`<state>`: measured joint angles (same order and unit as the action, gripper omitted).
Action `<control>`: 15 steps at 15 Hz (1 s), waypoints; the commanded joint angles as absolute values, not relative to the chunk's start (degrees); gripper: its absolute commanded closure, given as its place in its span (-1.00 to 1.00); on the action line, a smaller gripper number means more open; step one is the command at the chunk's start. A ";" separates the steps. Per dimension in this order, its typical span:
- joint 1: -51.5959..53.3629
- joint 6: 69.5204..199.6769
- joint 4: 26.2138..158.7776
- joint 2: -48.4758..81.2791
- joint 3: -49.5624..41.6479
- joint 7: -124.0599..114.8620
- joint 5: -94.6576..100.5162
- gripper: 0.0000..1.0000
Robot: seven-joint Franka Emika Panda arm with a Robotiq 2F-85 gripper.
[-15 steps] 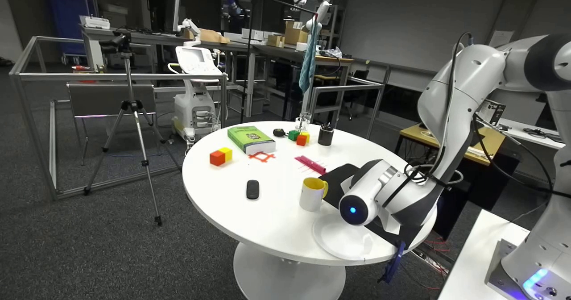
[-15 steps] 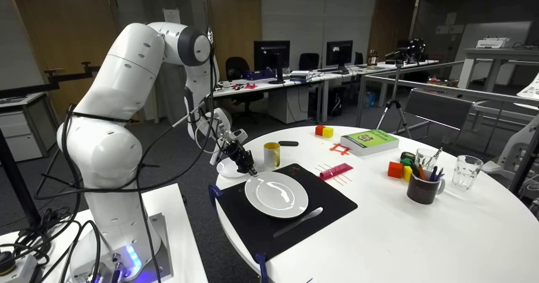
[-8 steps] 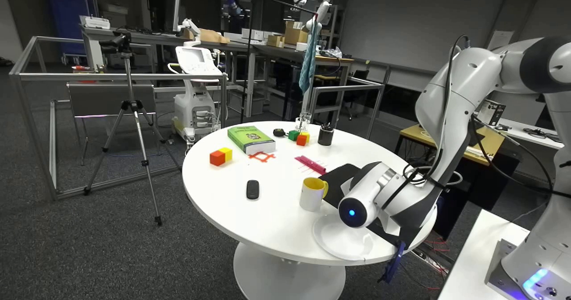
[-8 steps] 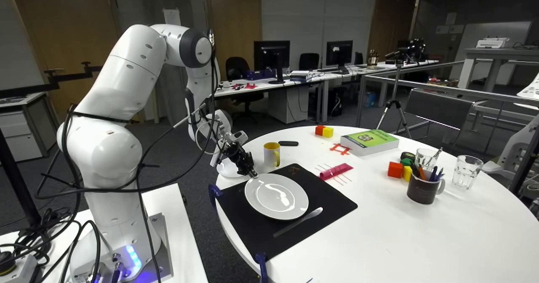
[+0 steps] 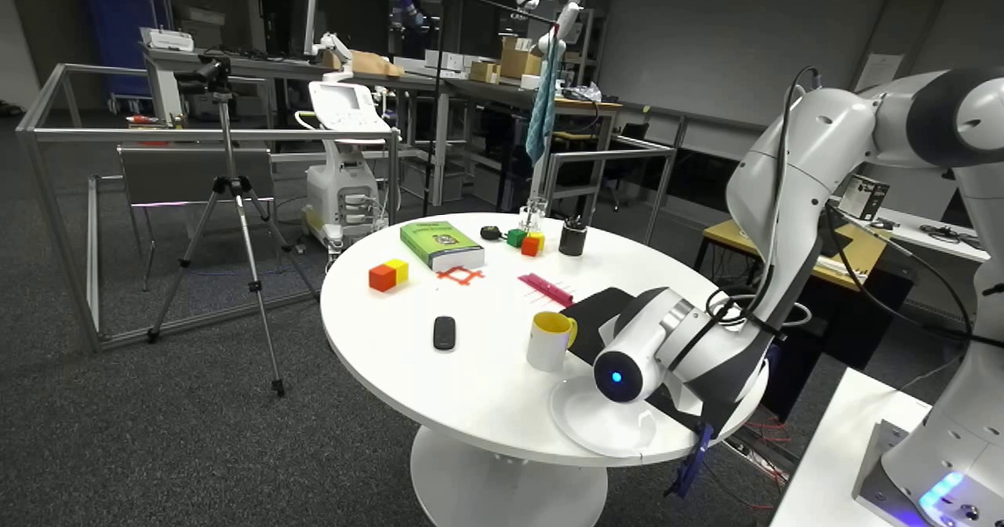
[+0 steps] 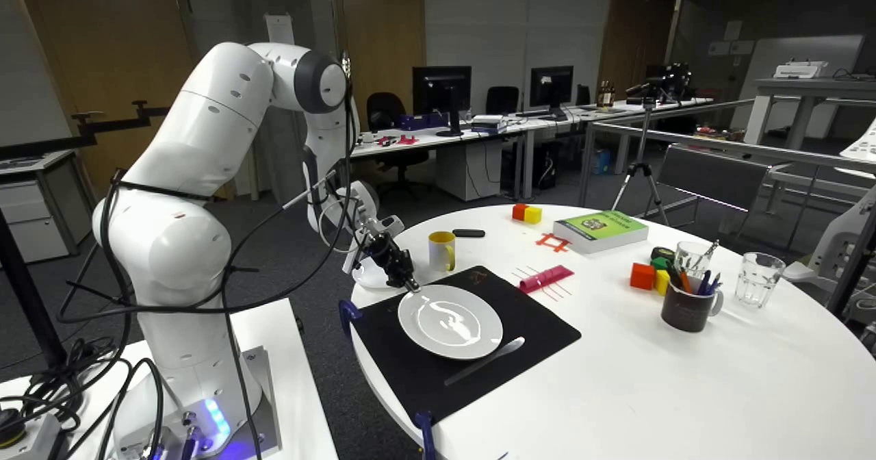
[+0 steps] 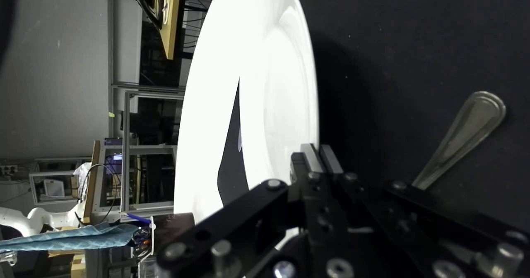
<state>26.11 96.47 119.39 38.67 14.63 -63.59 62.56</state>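
The pincer [image 7: 318, 147], clamped tight on just one edge of the white plate [image 6: 450, 322] over the black mat [image 6: 537, 317], could lose it if that smooth edge slips, letting the opposite side pivot down against the knife [image 6: 484, 361].

The gripper [image 7: 318, 150] pinches the white plate [image 7: 285, 92] by the rim, jaws right together around it! A metal cutlery handle [image 7: 458, 137] lies on the black mat [image 7: 414, 42], partly hidden by the gripper, and out beyond the white table [image 7: 203, 125] there's a blue-green cloth [image 7: 70, 238]!
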 commanded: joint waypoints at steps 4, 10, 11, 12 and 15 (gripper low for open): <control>27.30 92.27 117.44 39.36 13.86 -62.91 63.72 0.98; 27.44 91.15 116.08 40.92 13.90 -62.28 63.96 0.69; 27.37 91.02 115.99 40.97 13.99 -62.13 63.85 0.41; 27.38 90.57 115.79 41.07 14.03 -62.13 63.81 0.26; 27.28 89.83 115.34 41.34 14.18 -61.90 63.74 -0.22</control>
